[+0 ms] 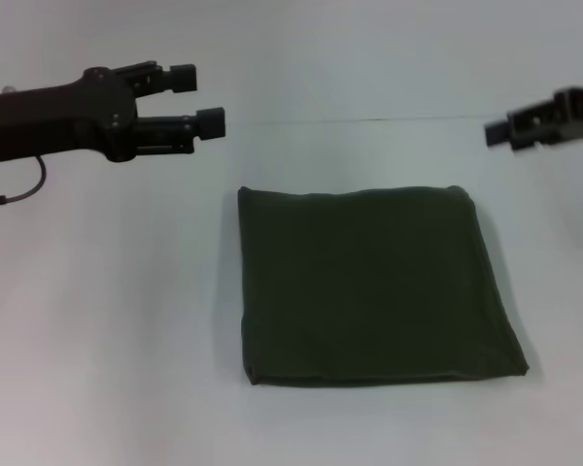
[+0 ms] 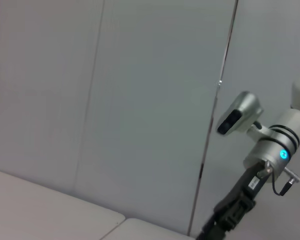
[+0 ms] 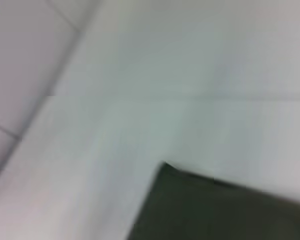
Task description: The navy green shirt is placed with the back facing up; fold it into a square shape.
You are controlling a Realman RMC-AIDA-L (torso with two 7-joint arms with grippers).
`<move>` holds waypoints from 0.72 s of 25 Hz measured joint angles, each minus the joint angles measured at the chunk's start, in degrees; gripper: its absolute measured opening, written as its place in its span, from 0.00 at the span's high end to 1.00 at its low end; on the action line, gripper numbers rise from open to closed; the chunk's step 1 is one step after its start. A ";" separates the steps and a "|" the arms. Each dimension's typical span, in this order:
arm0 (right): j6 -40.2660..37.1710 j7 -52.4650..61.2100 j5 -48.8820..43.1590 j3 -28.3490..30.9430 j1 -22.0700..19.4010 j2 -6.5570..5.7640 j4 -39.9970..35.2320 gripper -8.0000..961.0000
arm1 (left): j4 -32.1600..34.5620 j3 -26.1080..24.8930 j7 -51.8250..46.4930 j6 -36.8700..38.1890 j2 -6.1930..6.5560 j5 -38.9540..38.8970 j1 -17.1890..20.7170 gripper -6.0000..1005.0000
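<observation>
The navy green shirt [image 1: 369, 286] lies folded into a flat, roughly square block in the middle of the white table, plain side up. One corner of the shirt [image 3: 220, 210] shows in the right wrist view. My left gripper [image 1: 202, 100] hangs in the air above and to the upper left of the shirt, open and holding nothing. My right gripper [image 1: 500, 130] is raised at the far right, above the shirt's upper right corner; only its tip shows. The left wrist view shows the right arm [image 2: 262, 155] against the wall.
The white table [image 1: 107, 320] spreads around the shirt on all sides. A grey panelled wall [image 2: 115, 100] stands behind the table. A black cable [image 1: 24, 189] hangs from the left arm.
</observation>
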 joint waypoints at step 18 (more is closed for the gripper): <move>9.19 -44.97 23.59 1.44 -14.11 3.18 9.70 0.39 | -5.62 0.22 -14.18 -8.52 -2.08 1.08 1.82 0.09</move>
